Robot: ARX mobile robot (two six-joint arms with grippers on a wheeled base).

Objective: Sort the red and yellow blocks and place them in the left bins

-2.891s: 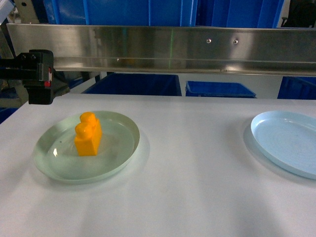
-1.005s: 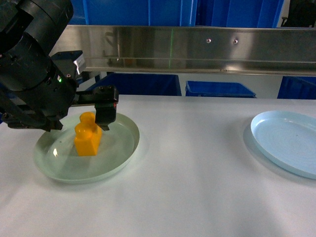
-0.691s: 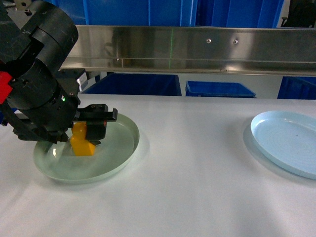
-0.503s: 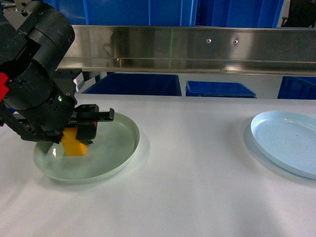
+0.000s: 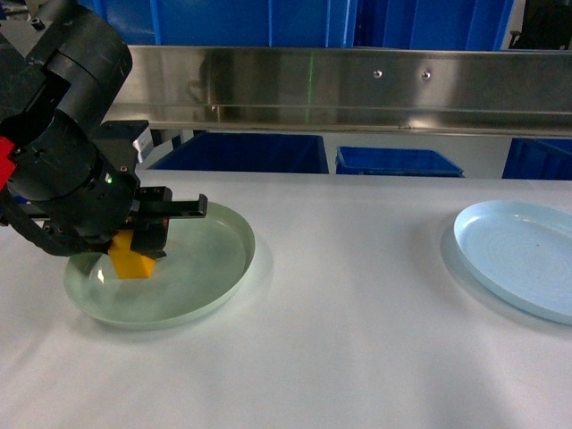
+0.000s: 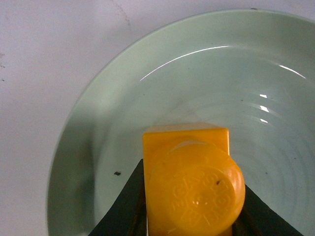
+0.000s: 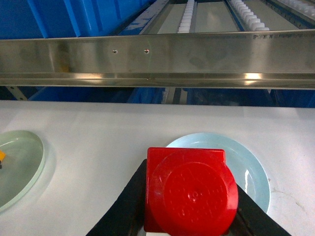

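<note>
The yellow block (image 5: 131,264) hangs tilted just above the left bin, a pale green plate (image 5: 219,268), with my left gripper (image 5: 143,243) shut on it. In the left wrist view the yellow block (image 6: 192,182) fills the gap between the two black fingers (image 6: 125,206) of the left gripper (image 6: 193,201), over the plate (image 6: 147,73). My right gripper (image 7: 189,209) is shut on a red block (image 7: 189,191), seen only in the right wrist view, above the near edge of a pale blue plate (image 7: 253,169). The right arm is out of the head view.
The pale blue plate (image 5: 518,255) lies at the table's right. A steel rail (image 5: 340,85) runs along the far edge, with blue crates (image 5: 393,161) behind it. In the right wrist view the green plate (image 7: 19,167) shows at the far left.
My left arm swung in over the green plate, came down on the yellow block and shut on it. The block has since tilted and moved a little left and up.
</note>
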